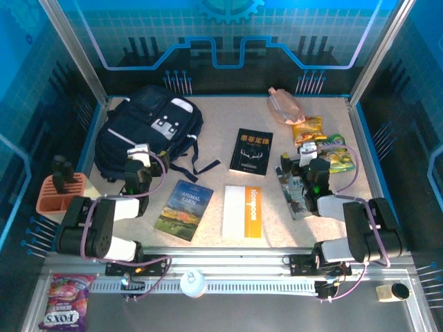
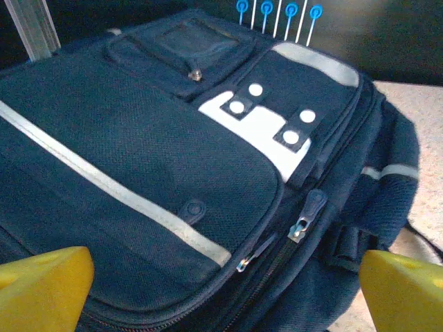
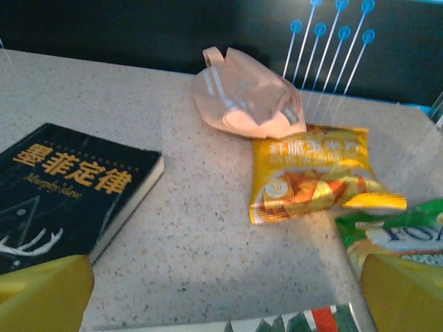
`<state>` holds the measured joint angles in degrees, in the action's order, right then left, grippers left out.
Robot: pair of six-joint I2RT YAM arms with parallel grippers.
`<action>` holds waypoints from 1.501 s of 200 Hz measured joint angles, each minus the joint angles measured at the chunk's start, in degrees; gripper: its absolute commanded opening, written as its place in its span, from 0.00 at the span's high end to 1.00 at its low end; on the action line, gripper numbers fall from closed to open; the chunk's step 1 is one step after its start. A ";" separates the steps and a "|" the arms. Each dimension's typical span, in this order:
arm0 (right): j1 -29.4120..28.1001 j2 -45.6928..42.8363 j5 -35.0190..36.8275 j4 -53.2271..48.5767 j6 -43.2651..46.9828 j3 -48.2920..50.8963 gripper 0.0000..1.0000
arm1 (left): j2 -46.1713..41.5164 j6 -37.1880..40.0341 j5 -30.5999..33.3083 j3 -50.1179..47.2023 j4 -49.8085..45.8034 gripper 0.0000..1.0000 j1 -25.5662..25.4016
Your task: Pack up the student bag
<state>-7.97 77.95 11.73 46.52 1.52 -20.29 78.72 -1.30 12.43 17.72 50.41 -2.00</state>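
Table (image 1: pixel 214 142): left gripper (image 2: pixel 225 283), right gripper (image 3: pixel 225 290) gape empty; wrist shows bag (image 2: pixel 138 152) zips (image 2: pixel 299 227), seemingly shut

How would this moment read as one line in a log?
student bag: lying on table | left hand: open, at bag | right hand: open, facing yellow snack packet

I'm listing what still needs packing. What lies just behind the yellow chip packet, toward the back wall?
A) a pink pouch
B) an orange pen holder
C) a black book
A: the pink pouch sits behind the yellow chip packet, nearer the back wall; the black book lies to its left.
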 measured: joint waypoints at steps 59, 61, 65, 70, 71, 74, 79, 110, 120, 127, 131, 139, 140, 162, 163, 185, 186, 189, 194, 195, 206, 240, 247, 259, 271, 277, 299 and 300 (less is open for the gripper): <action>-9.84 -2.54 4.44 -28.72 -5.88 -24.17 0.00 | -13.05 -9.94 0.24 14.19 -25.79 0.01 -1.95; -10.10 -2.25 4.33 -30.01 -6.38 -25.27 0.00 | -13.16 -10.62 0.13 14.95 -26.93 0.01 -1.95; -10.56 -1.62 4.17 -31.85 -7.39 -27.41 0.00 | -13.22 -11.80 -0.28 16.61 -29.27 0.01 -1.95; -11.30 -0.28 3.67 -34.77 -8.96 -30.77 0.00 | -13.22 -12.98 -0.55 18.16 -31.41 0.01 -2.01; -11.30 -0.28 3.67 -34.77 -8.96 -30.77 0.00 | -13.22 -12.98 -0.55 18.16 -31.41 0.01 -2.01; -11.80 0.72 3.10 -36.39 -9.94 -32.68 0.00 | -13.18 -13.62 -0.81 19.06 -32.57 0.01 -2.03; -12.15 1.75 2.71 -38.14 -10.93 -34.88 0.00 | -13.14 -14.78 -1.11 20.72 -34.95 0.01 -2.03; -15.91 12.61 -4.90 -48.94 -21.27 -49.11 0.01 | -12.15 -19.43 -3.80 26.29 -44.78 0.01 -2.32; -16.63 16.11 -8.11 -50.93 -24.76 -52.06 0.04 | -11.37 -20.00 -4.85 27.12 -46.84 0.01 -2.34; -17.20 18.84 -10.51 -51.89 -27.41 -53.92 0.06 | -10.54 -20.41 -5.68 27.52 -48.28 0.01 -2.36; -17.40 20.15 -11.63 -52.30 -28.96 -54.75 0.08 | -10.08 -20.74 -6.10 27.74 -49.05 0.01 -2.38; -17.97 23.15 -14.21 -52.96 -32.00 -56.48 0.11 | -9.09 -21.20 -6.82 28.00 -50.34 0.01 -2.47; -18.03 23.45 -14.51 -52.94 -32.22 -56.65 0.12 | -8.96 -21.24 -6.93 28.02 -50.45 0.01 -2.47; -20.06 32.22 -20.72 -53.46 -40.24 -62.14 0.22 | -6.54 -22.45 -8.37 28.11 -53.81 0.01 -2.93; -20.13 32.54 -20.94 -53.48 -40.63 -62.36 0.23 | -6.47 -22.47 -8.44 28.11 -53.94 0.01 -2.95; -22.91 41.77 -25.68 -52.96 -48.63 -69.44 0.28 | -5.51 -23.41 -8.74 28.11 -55.98 0.01 -3.28; -22.99 42.05 -25.81 -52.96 -48.83 -69.66 0.28 | -5.51 -23.45 -8.72 28.11 -56.02 0.01 -3.28; -23.52 43.34 -26.36 -52.96 -49.66 -70.73 0.28 | -5.46 -23.63 -8.74 28.11 -56.26 0.01 -3.28; -24.20 44.92 -26.77 -52.94 -51.15 -72.11 0.29 | -5.46 -23.91 -8.81 28.11 -56.65 0.01 -3.34; -24.44 45.44 -26.93 -52.96 -51.47 -72.54 0.29 | -5.46 -23.96 -8.81 28.11 -56.65 0.01 -3.34; -25.79 48.09 -27.41 -53.07 -54.03 -74.99 0.31 | -5.46 -24.35 -8.85 28.11 -57.00 0.01 -3.34; -29.11 53.88 -26.45 -54.25 -60.26 -82.29 0.34 | -5.46 -24.98 -8.87 28.11 -57.99 0.01 -3.43; -29.35 54.62 -25.94 -54.38 -61.31 -83.27 0.34 | -5.46 -25.31 -8.87 28.11 -58.10 0.01 -3.43; -29.49 56.26 -25.11 -54.45 -62.90 -85.18 0.35 | -5.46 -25.59 -8.90 28.09 -58.27 0.01 -3.43; -29.49 58.14 -24.28 -54.49 -64.17 -87.14 0.36 | -5.46 -25.73 -8.90 28.09 -58.40 0.01 -3.43; -29.46 59.19 -23.98 -54.69 -64.57 -88.28 0.36 | -5.46 -25.79 -8.90 28.09 -58.49 0.01 -3.43; -29.44 63.43 -22.84 -54.80 -65.68 -92.63 0.42 | -5.46 -26.01 -8.92 28.02 -59.01 0.01 -3.43; -29.44 63.56 -22.80 -54.84 -65.75 -92.78 0.43 | -5.46 -26.03 -8.92 28.02 -59.04 0.01 -3.43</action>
<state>-37.41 141.51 -11.07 -8.32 -64.23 -113.08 73.25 -27.33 3.51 45.74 -8.62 -5.43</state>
